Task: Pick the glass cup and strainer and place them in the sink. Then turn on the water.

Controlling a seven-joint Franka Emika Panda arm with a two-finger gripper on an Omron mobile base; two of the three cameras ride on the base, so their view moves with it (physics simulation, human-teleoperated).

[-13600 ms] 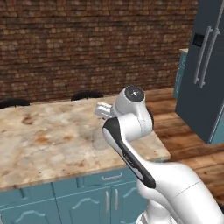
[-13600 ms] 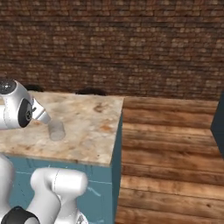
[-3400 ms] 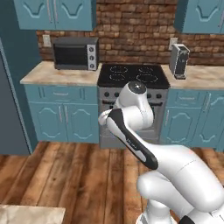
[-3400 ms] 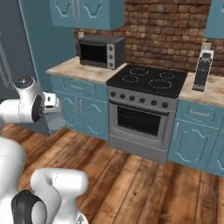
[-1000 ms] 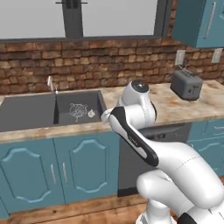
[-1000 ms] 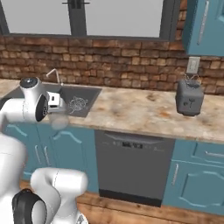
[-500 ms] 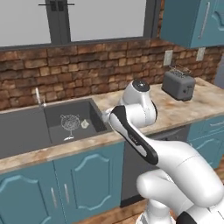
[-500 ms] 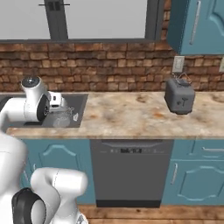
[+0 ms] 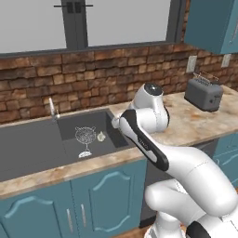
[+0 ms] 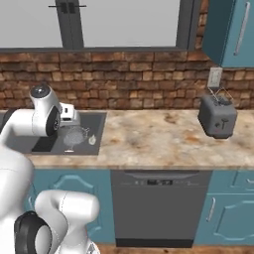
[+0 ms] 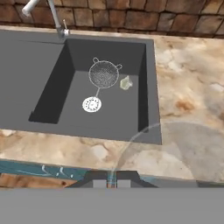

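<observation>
The dark grey sink (image 11: 52, 83) (image 9: 37, 139) holds the wire-mesh strainer (image 11: 103, 73) (image 9: 85, 135), which lies on the basin floor just beyond the round silver drain (image 11: 92, 104). My gripper (image 11: 111, 178) is shut on the glass cup (image 11: 183, 153). Its clear rim arcs across the lower right of the hand view, over the counter beside the basin's right wall. From the right base view the cup (image 10: 73, 135) hangs as a faint blur below the hand, at the sink's right end. No stream falls from the slim faucet (image 11: 54, 17) (image 9: 53, 108).
A small pale object (image 11: 125, 83) lies beside the strainer. The speckled counter (image 10: 158, 136) runs right to a grey toaster (image 10: 217, 116) (image 9: 203, 93). Behind are a brick wall and a window. A dishwasher front (image 10: 158, 208) sits under the counter.
Both base views have shifted as the base moves along the sink counter. The cup stays in the gripper and the strainer has not moved in the basin.
</observation>
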